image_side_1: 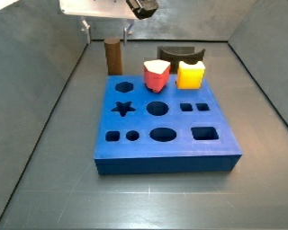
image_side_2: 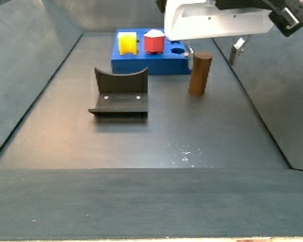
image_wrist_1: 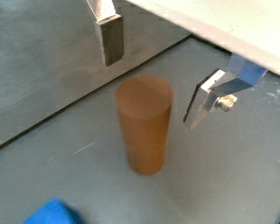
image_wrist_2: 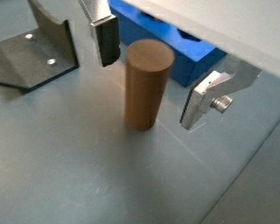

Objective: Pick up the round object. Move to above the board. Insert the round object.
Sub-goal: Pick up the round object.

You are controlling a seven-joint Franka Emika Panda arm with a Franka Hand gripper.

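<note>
The round object, a tall brown cylinder peg (image_wrist_1: pixel 143 122), stands upright on the grey floor, also seen in a wrist view (image_wrist_2: pixel 146 83) and in both side views (image_side_1: pixel 112 57) (image_side_2: pixel 200 74). My gripper (image_wrist_1: pixel 153 89) hangs just above its top end, open, one silver finger (image_wrist_2: pixel 108 44) on each side and touching nothing. It shows in both side views (image_side_1: pixel 111 32) (image_side_2: pixel 214 47). The blue board (image_side_1: pixel 171 160) with its cut-out holes lies beside the peg, close behind it in a wrist view (image_wrist_2: pixel 184 52).
A red-pink pointed block (image_side_1: pixel 157 75) and a yellow block (image_side_1: pixel 191 75) stand on the board's far end. The dark fixture (image_side_2: pixel 120 93) stands on the floor beside the peg, also in a wrist view (image_wrist_2: pixel 38 57). Grey walls enclose the floor.
</note>
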